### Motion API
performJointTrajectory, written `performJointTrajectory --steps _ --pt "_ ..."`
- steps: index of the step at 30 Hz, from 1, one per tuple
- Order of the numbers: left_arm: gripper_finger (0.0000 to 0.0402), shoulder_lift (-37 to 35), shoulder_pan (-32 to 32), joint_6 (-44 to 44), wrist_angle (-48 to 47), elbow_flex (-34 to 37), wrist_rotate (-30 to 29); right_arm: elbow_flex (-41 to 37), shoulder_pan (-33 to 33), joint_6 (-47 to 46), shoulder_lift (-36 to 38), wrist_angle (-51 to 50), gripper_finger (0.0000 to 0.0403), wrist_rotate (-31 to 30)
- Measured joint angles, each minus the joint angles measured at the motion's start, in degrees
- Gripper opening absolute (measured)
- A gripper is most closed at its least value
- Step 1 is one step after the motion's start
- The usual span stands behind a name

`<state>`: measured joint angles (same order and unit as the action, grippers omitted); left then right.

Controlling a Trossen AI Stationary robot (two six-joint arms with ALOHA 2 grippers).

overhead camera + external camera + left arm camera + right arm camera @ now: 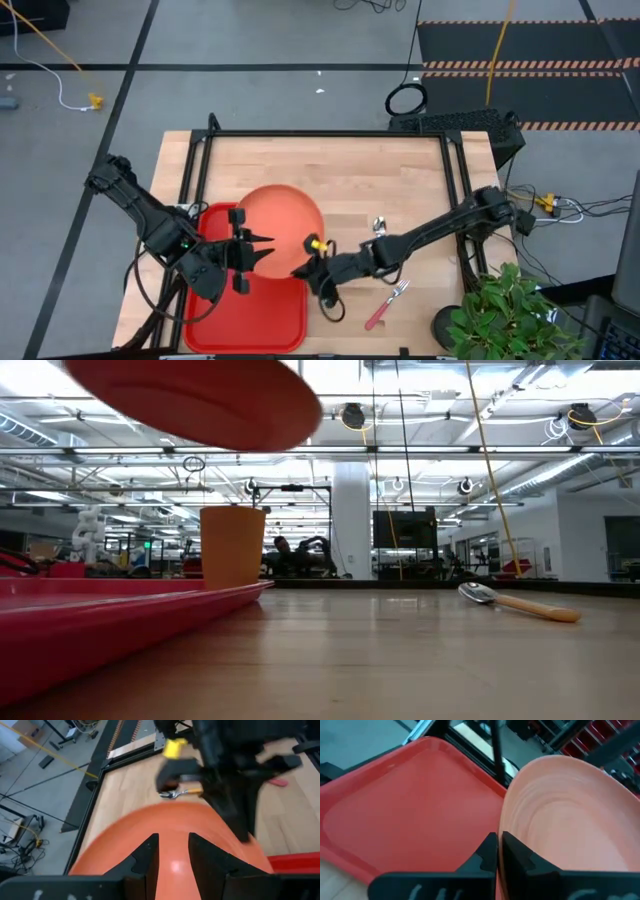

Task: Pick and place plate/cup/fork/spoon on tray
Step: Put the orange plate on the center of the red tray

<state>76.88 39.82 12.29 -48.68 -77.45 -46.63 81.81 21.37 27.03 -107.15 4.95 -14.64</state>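
The plate (pixel 283 215) is up off the bench (pixel 330 165) — in the low view we see it (pixel 200 400) hanging in the air well above the wood, tilted a bit. From above it sits half over the far right corner of the tray (pixel 245 318), half over bare bench.

The right gripper (pixel 303 270) has it by the near right rim. In its wrist view the jaws are pinched on the plate's edge (pixel 570 820), with the tray (pixel 400 815) lying below and beyond.

The left gripper (pixel 262 248) is over the tray, right at the plate's left side, pointing at it. In the left wrist view its fingers (pixel 145 865) stand apart over the plate's face, but we honestly can't tell if they're actually touching it, so we can't call those jaws gripping or loose.

The cup (pixel 232 547) stands upright in the tray's far right corner in the low view; from above it's hidden under the plate.

The spoon (pixel 379 226) lies on the bench right of the plate, beside the right arm. The fork (pixel 386 303) lies nearer the front edge, tines pointing toward the far right.
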Motion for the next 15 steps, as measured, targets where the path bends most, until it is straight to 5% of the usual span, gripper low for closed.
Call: performJointTrajectory --steps 15 --pt "0.0108 0.03 -1.01 -4.58 8.74 -0.02 -0.05 8.2 2.38 2.29 -14.33 4.58 0.0 11.76"
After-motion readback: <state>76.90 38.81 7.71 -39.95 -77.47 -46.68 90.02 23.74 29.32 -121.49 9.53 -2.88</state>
